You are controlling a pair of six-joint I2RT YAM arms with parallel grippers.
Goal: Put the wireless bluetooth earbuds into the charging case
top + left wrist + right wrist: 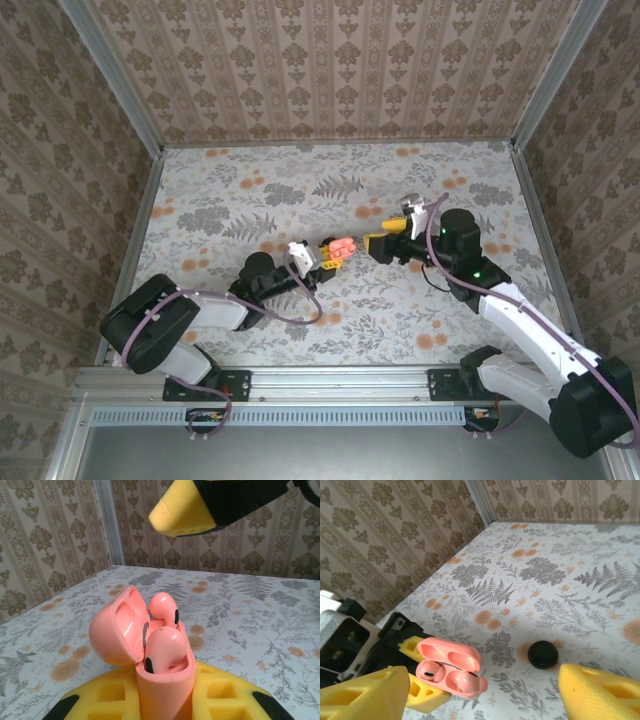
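Item 1, closest to my left wrist lens: the left gripper (162, 707), its yellow jaws pinching the lower body of the charging case (165, 682) from both sides. I see the case held upright. In the overhead view it sits near the middle of the floral worktop (260, 615), between the two arms.

Item 2: the lid (114, 632), hinged back and leaning to the left of the case body in the left wrist view, its two hollows showing.

Item 3: the earbuds (164, 649), both pinkish-coral with dark spots, both sitting in the case. The nearer one lies low in its well. The farther one has its rounded head above the rim. I cannot tell whether either is fully seated.

Item 4: the right gripper (480, 700), jaws spread wide and pinching nothing. From the left wrist I see one of its yellow fingertips hanging above and beyond the case, clear of it.

Item 5: a black disc (543, 655), flat on the worktop, apart from the case.
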